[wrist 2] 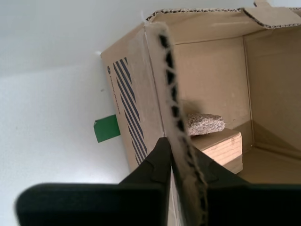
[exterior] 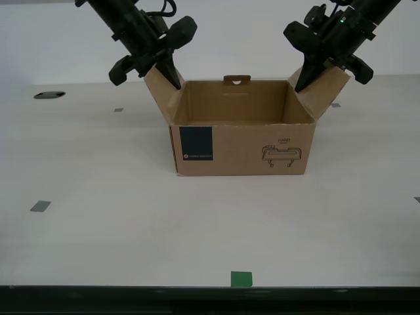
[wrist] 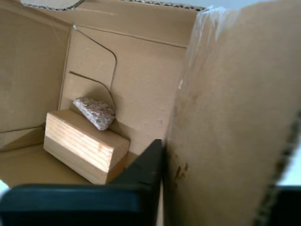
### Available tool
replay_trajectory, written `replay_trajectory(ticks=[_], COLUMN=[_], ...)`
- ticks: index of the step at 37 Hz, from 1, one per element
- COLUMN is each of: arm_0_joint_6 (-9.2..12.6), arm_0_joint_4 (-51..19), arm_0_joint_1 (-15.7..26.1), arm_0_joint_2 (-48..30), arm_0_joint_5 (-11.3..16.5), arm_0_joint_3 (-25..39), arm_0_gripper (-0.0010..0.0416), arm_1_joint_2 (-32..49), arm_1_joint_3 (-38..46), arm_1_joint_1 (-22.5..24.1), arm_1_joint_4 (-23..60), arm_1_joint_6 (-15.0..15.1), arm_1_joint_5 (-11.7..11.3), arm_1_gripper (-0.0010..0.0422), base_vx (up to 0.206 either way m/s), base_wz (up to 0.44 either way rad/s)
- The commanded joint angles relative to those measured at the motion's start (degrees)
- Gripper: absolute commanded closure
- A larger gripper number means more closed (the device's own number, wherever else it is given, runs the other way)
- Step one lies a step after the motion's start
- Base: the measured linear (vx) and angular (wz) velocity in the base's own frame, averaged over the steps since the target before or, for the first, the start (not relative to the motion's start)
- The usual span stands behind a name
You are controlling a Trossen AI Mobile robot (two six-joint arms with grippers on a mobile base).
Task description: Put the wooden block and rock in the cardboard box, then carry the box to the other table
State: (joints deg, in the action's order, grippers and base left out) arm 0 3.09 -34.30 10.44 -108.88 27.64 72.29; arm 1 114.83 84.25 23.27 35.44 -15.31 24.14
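1. White, faintly creased covering spreads over the table [exterior: 98,230] that you see in the exterior view, and a plain pale wall [exterior: 249,33] rises behind it.
2. Small grey tape marks [exterior: 40,206] are scattered over that surface. A green tape square [exterior: 241,279] sits near its front edge, and a dark round hole [exterior: 49,95] lies far off at the exterior view's left.
3. The cardboard box [exterior: 239,147] stands on the table with its top open. Its teal label [exterior: 196,144] and line drawing [exterior: 281,156] face the camera.
4. My first gripper [wrist: 211,169] has its fingers [wrist: 146,165] pinched on one side flap of the box. The cardboard sheet fills the space right at the fingers.
5. My second gripper [wrist 2: 181,160] has its fingers [wrist 2: 153,165] closed narrow on the corrugated edge of another side flap.
6. Just beyond and below both sets of fingers, the wooden block [wrist: 84,146] lies on the box floor, close to a wall.
7. The rock [wrist: 95,112] rests on the floor beside the block, away from that wall.
8. In the exterior view an arm reaches down to each flap, but I cannot tell you which arm is which.
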Motion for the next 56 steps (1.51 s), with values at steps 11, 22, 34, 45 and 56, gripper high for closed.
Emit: replay_trajectory(ticks=[11, 22, 34, 45, 56], arm_0_joint_6=[-0.07, 0.02, 0.11, 0.42, 1.49], arm_0_joint_4=[0.00, -0.85, -1.97, -3.23, -6.75], arm_0_joint_1=[0.11, 0.17, 0.31, 0.52, 0.57], arm_0_joint_2=[-0.07, 0.09, 0.46, 4.83, 12.68], arm_0_joint_5=[-0.02, 0.00, 0.00, 0.00, -0.02], arm_0_joint_3=[0.02, 0.02, 0.02, 0.02, 0.02], arm_0_gripper=[0.0408, 0.0407, 0.0407, 0.0407, 0.0407], arm_1_joint_2=[-0.07, -0.11, -2.86, -4.33, -7.78], arm_1_joint_3=[0.07, 0.09, 0.09, 0.09, 0.09], arm_1_joint_1=[0.09, 0.11, 0.13, 0.31, 1.55], arm_1_joint_4=[-0.02, 2.21, 2.25, 3.91, 4.63], arm_1_joint_6=[-0.90, -0.59, -0.81, -0.15, -0.11], arm_1_joint_5=[0.63, 0.63, 0.61, 4.00, 5.33], arm_1_gripper=[0.0415, 0.0413, 0.0413, 0.0413, 0.0413], base_vx=[0.000, 0.000, 0.000, 0.000, 0.000], base_wz=[0.000, 0.000, 0.000, 0.000, 0.000])
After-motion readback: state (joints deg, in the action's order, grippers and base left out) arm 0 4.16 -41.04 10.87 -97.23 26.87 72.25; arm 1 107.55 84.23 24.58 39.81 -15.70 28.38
